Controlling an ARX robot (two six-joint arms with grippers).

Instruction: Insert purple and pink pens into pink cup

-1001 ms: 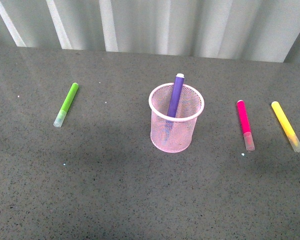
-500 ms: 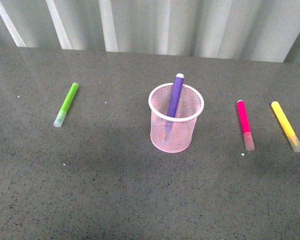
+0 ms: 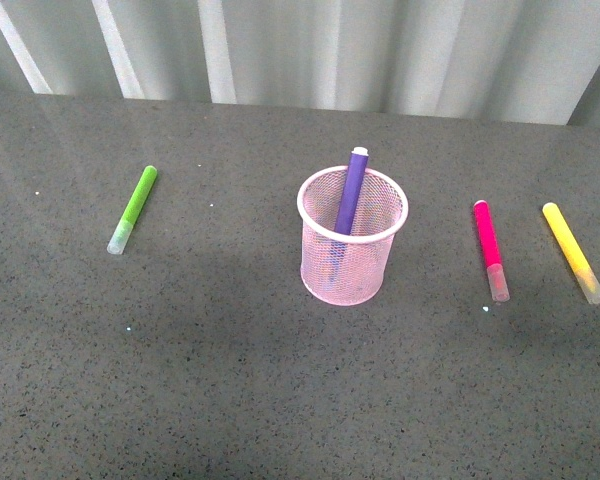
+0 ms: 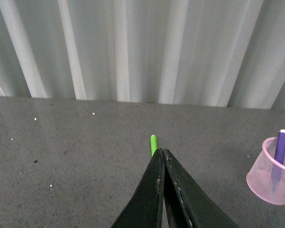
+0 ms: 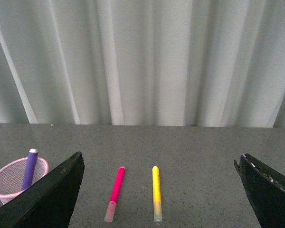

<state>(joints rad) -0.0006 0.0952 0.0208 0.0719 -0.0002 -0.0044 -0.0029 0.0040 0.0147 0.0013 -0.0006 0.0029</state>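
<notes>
The pink cup [image 3: 352, 237] stands upright at the table's middle with the purple pen [image 3: 351, 190] leaning inside it, its end sticking out above the rim. The pink pen [image 3: 490, 249] lies flat on the table to the cup's right, clear cap toward me. Neither arm shows in the front view. In the left wrist view my left gripper [image 4: 162, 153] is shut and empty, with the cup [image 4: 272, 178] off to one side. In the right wrist view my right gripper [image 5: 159, 161] is open wide and empty, with the pink pen [image 5: 115, 193] and the cup [image 5: 14, 180] ahead of it.
A lime green marker [image 3: 133, 208] lies to the cup's left; its tip [image 4: 153, 144] shows just beyond my left fingertips. A yellow marker [image 3: 573, 252] lies right of the pink pen, also in the right wrist view [image 5: 156, 192]. A white corrugated wall [image 3: 300, 50] backs the grey table.
</notes>
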